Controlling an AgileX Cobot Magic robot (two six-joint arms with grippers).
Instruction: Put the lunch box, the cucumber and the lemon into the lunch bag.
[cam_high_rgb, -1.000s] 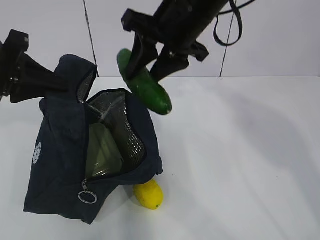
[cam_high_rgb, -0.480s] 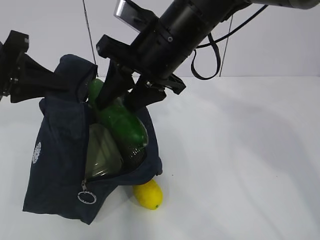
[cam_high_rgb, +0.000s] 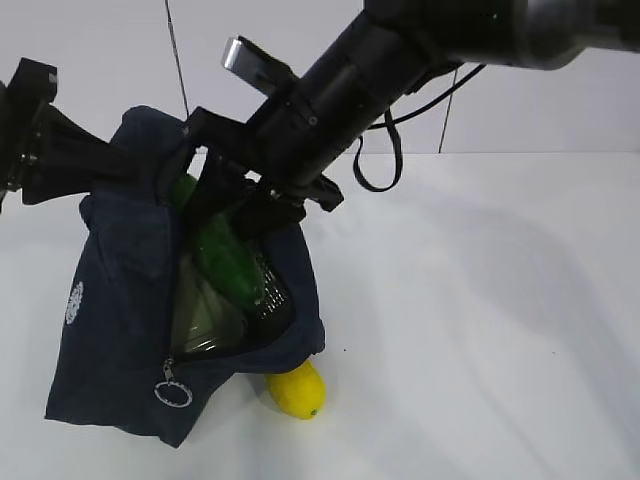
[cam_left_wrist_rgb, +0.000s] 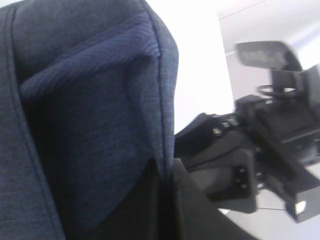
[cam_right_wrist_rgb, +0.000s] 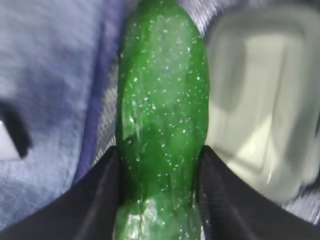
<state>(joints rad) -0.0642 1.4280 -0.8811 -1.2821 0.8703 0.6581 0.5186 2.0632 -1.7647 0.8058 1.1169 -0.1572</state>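
The navy lunch bag (cam_high_rgb: 120, 330) stands open on the white table. My left gripper (cam_left_wrist_rgb: 167, 170) is shut on the fabric of its upper flap (cam_left_wrist_rgb: 90, 115) and holds it up. The pale green lunch box (cam_high_rgb: 200, 310) lies inside the bag, also in the right wrist view as the lunch box (cam_right_wrist_rgb: 260, 115). My right gripper (cam_right_wrist_rgb: 160, 165) is shut on the dark green cucumber (cam_right_wrist_rgb: 162, 110), which points down into the bag's mouth beside the box; the cucumber (cam_high_rgb: 225, 262) is partly inside. The yellow lemon (cam_high_rgb: 296, 390) lies on the table against the bag's lower right corner.
The right arm (cam_high_rgb: 400, 60) reaches across from the upper right over the bag. White table surface (cam_high_rgb: 480, 320) stretches to the right of the bag and lemon. A white wall stands behind.
My right gripper has carried the cucumber down and left from above the bag into its open mouth. The left gripper, bag and lemon have stayed where they were.
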